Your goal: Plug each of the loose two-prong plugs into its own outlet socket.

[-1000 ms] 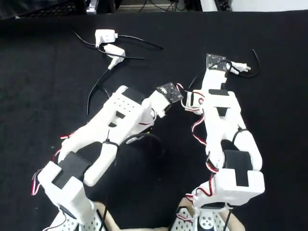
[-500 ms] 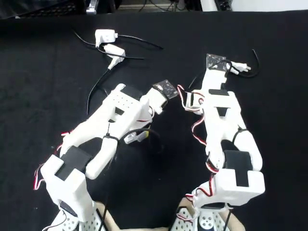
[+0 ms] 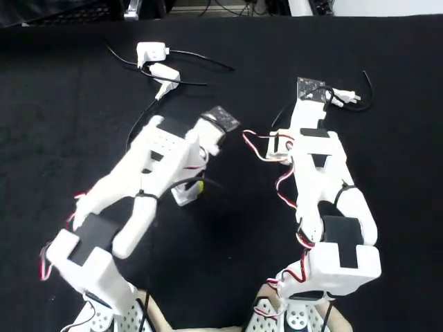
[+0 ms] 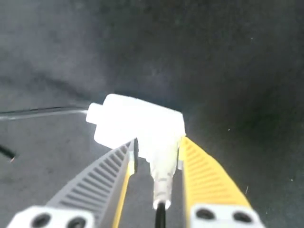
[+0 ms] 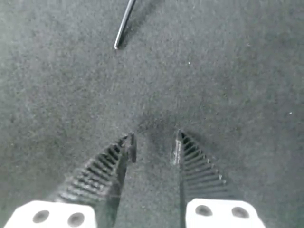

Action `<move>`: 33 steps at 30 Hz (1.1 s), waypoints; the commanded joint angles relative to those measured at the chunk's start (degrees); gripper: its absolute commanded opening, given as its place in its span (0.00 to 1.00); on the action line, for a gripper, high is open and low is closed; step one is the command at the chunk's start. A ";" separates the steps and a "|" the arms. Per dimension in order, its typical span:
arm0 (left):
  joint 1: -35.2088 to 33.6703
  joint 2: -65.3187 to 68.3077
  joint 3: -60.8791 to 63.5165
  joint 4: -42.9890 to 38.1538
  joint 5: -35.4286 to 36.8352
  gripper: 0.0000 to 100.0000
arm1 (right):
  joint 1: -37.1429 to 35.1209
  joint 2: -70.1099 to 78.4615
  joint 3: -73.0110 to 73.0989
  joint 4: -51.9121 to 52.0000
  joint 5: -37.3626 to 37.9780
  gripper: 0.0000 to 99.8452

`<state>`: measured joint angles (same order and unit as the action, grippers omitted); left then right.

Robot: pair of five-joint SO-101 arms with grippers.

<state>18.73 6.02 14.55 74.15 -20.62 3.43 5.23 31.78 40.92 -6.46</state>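
Left wrist view: the left gripper (image 4: 156, 147) opens around a white plug (image 4: 137, 126) at its cord end. In the high view, the left arm leans from near left toward the middle of the black table (image 3: 55, 117). The right arm reaches straight far. The right gripper (image 5: 153, 148) has fingers a little apart, holding nothing.

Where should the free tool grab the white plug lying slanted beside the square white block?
Grip the white plug on its wide body, bringing the right tool in from above, turned across the plug's slant. It lies flat, and its tapered end, where the black cable leaves, looks too thin to hold.
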 commanded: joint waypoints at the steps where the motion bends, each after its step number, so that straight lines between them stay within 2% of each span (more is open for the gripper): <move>1: -3.21 -5.89 -1.54 1.76 0.44 0.16 | -0.26 -0.13 -1.01 -0.26 -0.62 0.15; 6: -4.70 -11.78 -6.37 5.71 0.44 0.21 | -0.26 -0.13 -1.01 -0.26 -0.62 0.20; 11: -5.58 -16.00 -18.68 11.52 3.16 0.23 | -1.05 -0.13 -1.01 -0.26 -0.18 0.25; 18: -15.52 -20.13 -35.47 26.90 5.27 0.23 | -3.08 -0.48 -1.63 1.32 3.78 0.25; 23: -27.38 -27.43 -27.38 26.55 4.92 0.23 | -12.40 -0.66 -2.95 1.85 4.75 0.25; 28: -32.84 -33.49 -11.74 25.67 4.92 0.23 | -22.51 -0.04 -7.43 4.92 6.24 0.25; 33: -39.43 -39.56 7.52 15.56 4.84 0.23 | -28.57 2.24 -12.18 5.36 5.89 0.25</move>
<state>-17.23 -29.49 12.26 95.96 -15.87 -21.45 6.99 24.04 46.02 -0.75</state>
